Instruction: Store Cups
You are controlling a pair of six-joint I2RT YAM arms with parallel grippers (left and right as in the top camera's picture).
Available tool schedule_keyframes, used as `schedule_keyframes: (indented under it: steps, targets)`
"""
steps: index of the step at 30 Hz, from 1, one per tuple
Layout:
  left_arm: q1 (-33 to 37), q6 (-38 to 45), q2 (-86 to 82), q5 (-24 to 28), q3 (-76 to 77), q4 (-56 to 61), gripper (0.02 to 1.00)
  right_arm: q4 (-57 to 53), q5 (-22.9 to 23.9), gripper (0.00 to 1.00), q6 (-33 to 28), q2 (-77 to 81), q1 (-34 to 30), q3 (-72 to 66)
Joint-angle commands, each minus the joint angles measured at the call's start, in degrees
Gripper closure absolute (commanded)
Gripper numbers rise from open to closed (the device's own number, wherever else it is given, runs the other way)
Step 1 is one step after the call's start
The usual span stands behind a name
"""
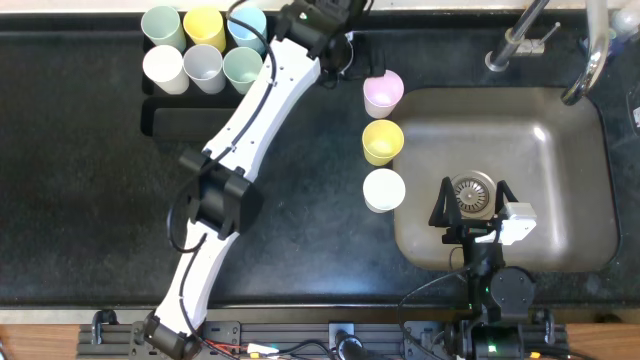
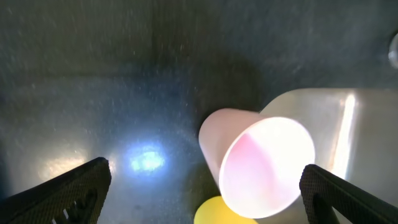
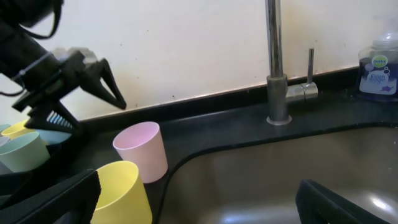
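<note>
Three cups stand in a row on the black counter along the sink's left rim: a pink cup (image 1: 383,92), a yellow cup (image 1: 382,142) and a white cup (image 1: 384,190). My left gripper (image 1: 338,45) hovers open above the counter just left of the pink cup. In its wrist view the pink cup (image 2: 261,165) lies between the wide-spread fingers (image 2: 74,193), with the yellow cup's (image 2: 217,213) edge below it. My right gripper (image 1: 470,200) is open and holds nothing over the sink; its wrist view shows the pink cup (image 3: 142,149), the yellow cup (image 3: 121,190) and the left gripper (image 3: 81,93).
Several pastel cups (image 1: 205,50) stand in a black tray (image 1: 180,120) at the back left of the counter. The steel sink (image 1: 560,150) takes up the right side, with the tap (image 1: 520,40) behind it. A soap bottle (image 3: 378,71) sits by the wall.
</note>
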Motion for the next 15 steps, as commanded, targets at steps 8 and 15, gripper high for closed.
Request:
schedule_keyframes:
  steps: [8,15]
  targets:
    - [-0.52,-1.51,3.34,1.29,1.73,-1.73,0.018,0.28,-0.04,0.005,0.24,-0.42,0.22,-0.74]
    - [-0.59,-1.81,4.94,2.14,1.73,-1.42,0.018,0.31,-0.07,0.005,0.24,-0.42,0.22,-0.74]
